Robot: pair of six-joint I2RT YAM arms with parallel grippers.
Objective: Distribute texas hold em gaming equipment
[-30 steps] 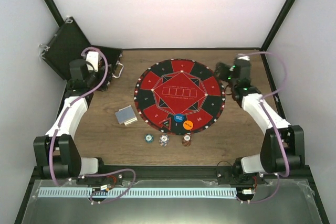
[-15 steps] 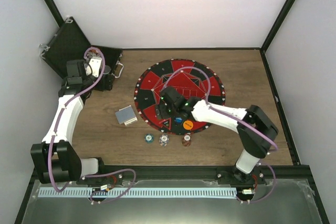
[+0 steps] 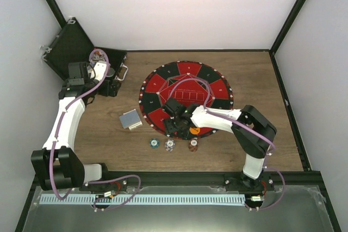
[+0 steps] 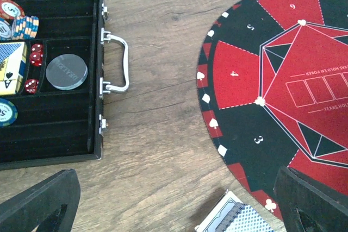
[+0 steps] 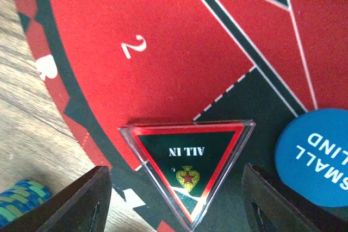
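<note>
A triangular "ALL IN" marker (image 5: pixel 187 158) lies flat on the red-and-black mat (image 5: pixel 179 36) near its front edge. My right gripper (image 5: pixel 176 191) hangs over the marker, open. One finger stands on each side, with gaps to the marker's edges. A blue button disc (image 5: pixel 315 156) lies just right of it, and an orange disc (image 3: pixel 194 130) sits beside my right gripper (image 3: pixel 176 123). Three stacks of striped chips (image 3: pixel 169 145) stand on the wood in front of the mat. The grey-blue card deck (image 3: pixel 130 119) (image 4: pixel 239 218) rests left of the mat. My left gripper (image 4: pixel 174 205) (image 3: pixel 111 84) is open over bare wood by the case.
The open black case (image 4: pixel 65 134) with a silver handle (image 4: pixel 117 61) holds more chips, red dice, a card pack and a clear disc. Its lid (image 3: pixel 68 47) leans into the back left corner. Walls close in the table on three sides.
My right arm swung from the mat's far right edge to its near left edge. It came down over the triangular marker and its jaws narrowed. The left arm shifted only slightly by the case.
</note>
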